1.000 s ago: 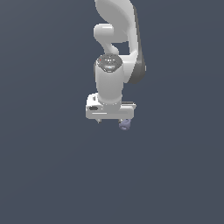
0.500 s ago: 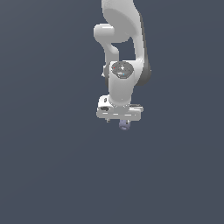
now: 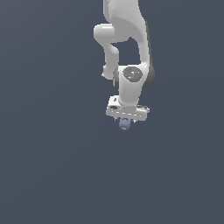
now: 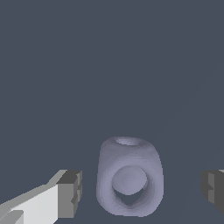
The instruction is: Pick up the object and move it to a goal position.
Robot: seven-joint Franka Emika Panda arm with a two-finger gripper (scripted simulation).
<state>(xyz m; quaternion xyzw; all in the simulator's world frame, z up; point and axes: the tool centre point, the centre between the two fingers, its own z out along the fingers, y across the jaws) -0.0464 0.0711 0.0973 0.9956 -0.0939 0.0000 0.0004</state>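
Observation:
The object (image 3: 124,125) is a small lavender-blue lumpy rounded thing on the flat grey ground, just under my white hand. In the wrist view the object (image 4: 129,179) stands upright with a dark hollow on top and a round hole through its side. My gripper (image 3: 126,120) points down over it and is open. In the wrist view the gripper (image 4: 142,189) has one dark fingertip (image 4: 70,192) on one side of the object and the other on the opposite side, each with a gap. The fingers touch nothing.
The ground (image 3: 52,166) is a plain dark grey surface all round. My white arm (image 3: 127,39) rises behind the hand toward the top of the exterior view. No goal marker shows.
My hand has moved toward the exterior view's right and come down a little, so it now sits straight over the object. The object has not moved.

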